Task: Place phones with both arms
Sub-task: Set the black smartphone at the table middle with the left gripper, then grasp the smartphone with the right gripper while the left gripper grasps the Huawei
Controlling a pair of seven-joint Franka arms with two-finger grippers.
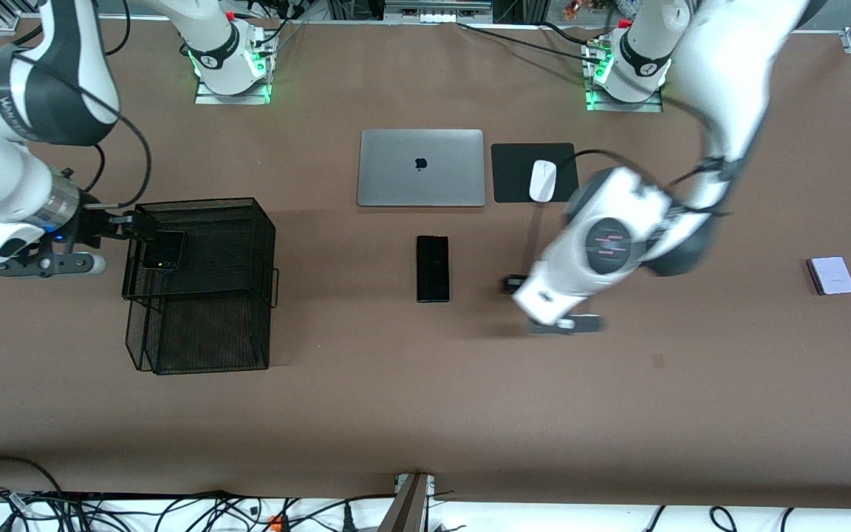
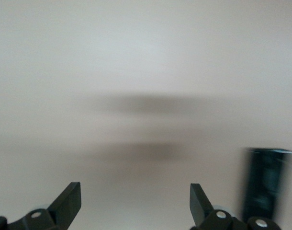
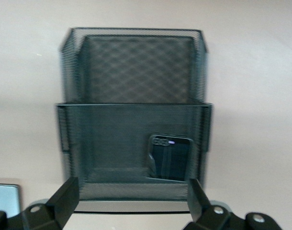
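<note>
Bare table (image 1: pixel 411 384) runs wide nearer the camera than the slim phone (image 1: pixel 433 268), and between that phone and the mesh basket (image 1: pixel 200 284). The laptop (image 1: pixel 421 168) and mouse (image 1: pixel 542 180) crowd the strip toward the bases. The left arm (image 1: pixel 610 247) hangs low between slim phone and lavender phone (image 1: pixel 831 275).

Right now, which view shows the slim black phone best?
Front view: the slim phone lies whole and flat on the table, nearer the camera than the laptop. The left wrist view catches only a blurred dark strip at its edge, probably that phone. The right wrist view misses it.
</note>
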